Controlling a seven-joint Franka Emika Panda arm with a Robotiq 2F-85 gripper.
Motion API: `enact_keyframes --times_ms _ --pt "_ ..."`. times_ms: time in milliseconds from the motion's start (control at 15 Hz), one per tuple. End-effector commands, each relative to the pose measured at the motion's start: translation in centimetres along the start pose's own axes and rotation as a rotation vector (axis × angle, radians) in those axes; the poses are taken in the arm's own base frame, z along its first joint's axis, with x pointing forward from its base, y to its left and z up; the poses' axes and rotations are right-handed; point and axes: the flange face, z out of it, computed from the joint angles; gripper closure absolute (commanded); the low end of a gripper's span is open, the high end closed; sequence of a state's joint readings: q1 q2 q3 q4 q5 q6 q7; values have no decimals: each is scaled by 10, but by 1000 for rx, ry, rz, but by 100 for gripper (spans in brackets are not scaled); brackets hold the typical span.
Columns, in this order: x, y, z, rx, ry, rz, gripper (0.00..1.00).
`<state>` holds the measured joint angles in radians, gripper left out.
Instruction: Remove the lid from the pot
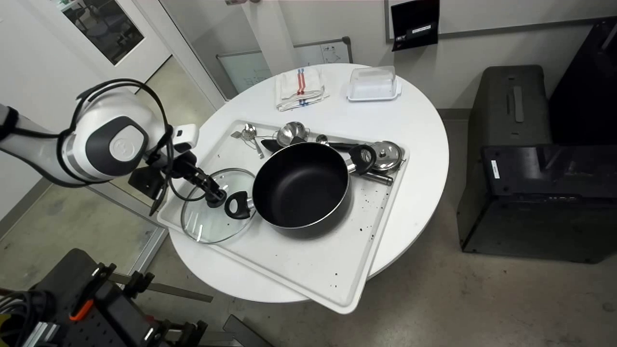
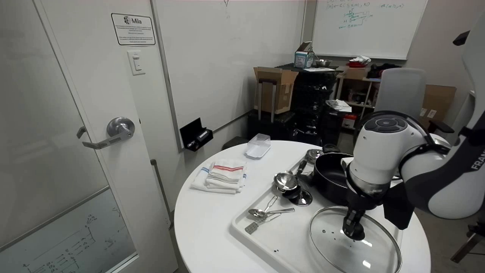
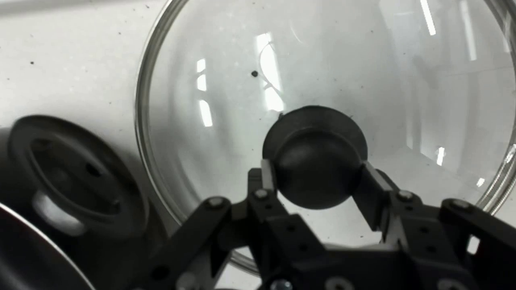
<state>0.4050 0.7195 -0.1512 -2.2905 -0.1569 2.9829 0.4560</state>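
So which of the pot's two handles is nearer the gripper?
The lid-side handle, beside the glass lid under the gripper; it alone shows in the wrist view. The opposite handle is across the pot, by shiny metalware.

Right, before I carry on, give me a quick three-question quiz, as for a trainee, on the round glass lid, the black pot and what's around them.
1. True or false: the round transparent glass lid is covering the black two-handled pot.
2. Fill the gap: the jaws are closed on the lid's ____.
3. What lies folded on the round white table, beside the white rectangular dish with the clear cover?

Key:
1. False; the lid is beside the pot, whose open top shows its dark interior.
2. Round black knob.
3. White cloth striped in red and blue.
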Motion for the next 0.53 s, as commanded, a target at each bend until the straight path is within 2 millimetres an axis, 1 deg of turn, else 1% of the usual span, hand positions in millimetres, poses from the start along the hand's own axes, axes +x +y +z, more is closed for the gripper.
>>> enact_keyframes --times_ms 0,133,467 --pt "3 2 10 0 32 -33 76" --pt "3 2 14 3 43 -43 76" --pt "6 -4 11 21 80 -66 76"
